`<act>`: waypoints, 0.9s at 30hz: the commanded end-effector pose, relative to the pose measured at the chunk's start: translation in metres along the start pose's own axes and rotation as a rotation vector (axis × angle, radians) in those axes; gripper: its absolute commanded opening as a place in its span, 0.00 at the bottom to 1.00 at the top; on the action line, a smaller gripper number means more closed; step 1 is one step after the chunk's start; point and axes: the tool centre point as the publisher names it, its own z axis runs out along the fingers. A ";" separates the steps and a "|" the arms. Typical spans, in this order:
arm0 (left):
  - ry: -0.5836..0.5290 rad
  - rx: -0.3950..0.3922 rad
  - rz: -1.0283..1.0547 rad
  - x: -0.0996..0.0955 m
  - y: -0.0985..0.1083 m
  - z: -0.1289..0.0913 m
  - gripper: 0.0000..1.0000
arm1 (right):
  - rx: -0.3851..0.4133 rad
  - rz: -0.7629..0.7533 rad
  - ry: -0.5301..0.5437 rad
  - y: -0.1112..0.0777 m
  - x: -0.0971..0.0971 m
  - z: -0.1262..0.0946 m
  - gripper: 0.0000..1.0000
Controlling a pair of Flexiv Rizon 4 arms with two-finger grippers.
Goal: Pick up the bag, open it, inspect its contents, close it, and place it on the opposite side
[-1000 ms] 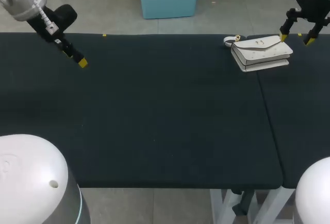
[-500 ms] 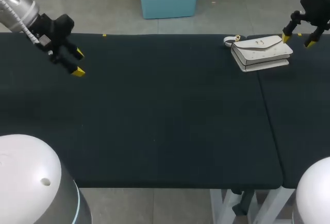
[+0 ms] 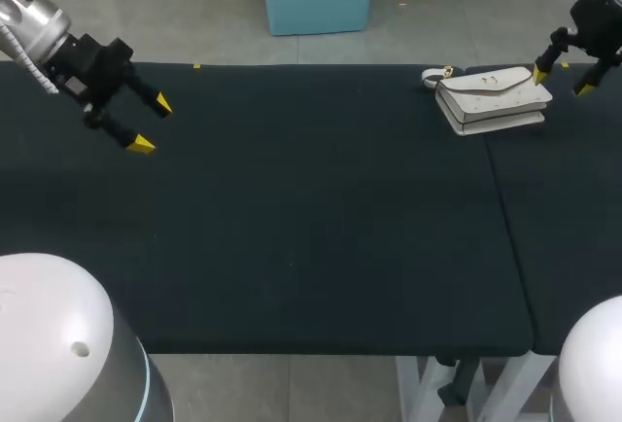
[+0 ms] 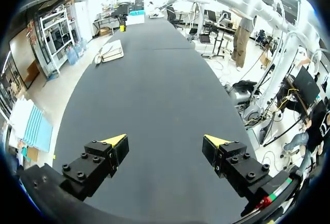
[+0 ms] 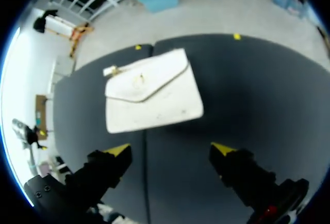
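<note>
The bag (image 3: pixel 491 99) lies flat at about 1 o'clock on the desk (image 3: pixel 292 237), close to the far edge. My right gripper (image 3: pixel 561 80) hangs just off its 2 o'clock corner with the fingers spread wide and nothing between them. From the right wrist, the bag (image 5: pixel 152 91) sits ahead of the gripper (image 5: pixel 170 149), a little toward one finger and not centred.

The step is the pick-up, and I judge it goes best if I first bring the right gripper over the bag's middle. I then turn the wrist so the fingers close across the short side and come straight down. The bag looks soft and layered, so a bite at one end could let it sag or fan open. A grip on the flap alone could lift the flap and leave the body behind.

My left gripper (image 3: pixel 152 124) waits at 10 o'clock on the desk, well apart, its fingers wide and empty too. From the left wrist, the bag (image 4: pixel 111 52) is far ahead of that gripper (image 4: pixel 165 141).

The bag's long axis runs roughly 9 to 3 o'clock, the right end turned slightly toward 2. The flap faces up with its point toward 6 o'clock. A small strap fitting sticks out at the 10 o'clock corner.
</note>
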 end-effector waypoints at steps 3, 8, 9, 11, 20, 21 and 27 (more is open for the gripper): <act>0.008 -0.038 -0.036 -0.012 0.003 0.004 1.00 | 0.047 0.002 0.017 0.014 -0.007 0.007 1.00; -0.005 -0.052 -0.025 -0.014 0.004 0.007 1.00 | 0.046 0.007 0.027 0.019 -0.014 0.014 1.00; -0.014 -0.058 -0.030 -0.015 0.005 0.008 1.00 | 0.045 0.011 0.032 0.020 -0.015 0.016 1.00; -0.024 -0.059 -0.026 -0.017 0.008 0.012 1.00 | 0.045 0.014 0.037 0.022 -0.017 0.019 1.00; -0.024 -0.066 -0.031 -0.019 0.010 0.016 1.00 | 0.051 0.030 0.053 0.038 -0.030 0.032 1.00; -0.024 -0.066 -0.031 -0.019 0.010 0.016 1.00 | 0.053 0.032 0.054 0.041 -0.032 0.035 1.00; -0.024 -0.066 -0.031 -0.019 0.010 0.016 1.00 | 0.058 0.052 0.079 0.058 -0.039 0.047 1.00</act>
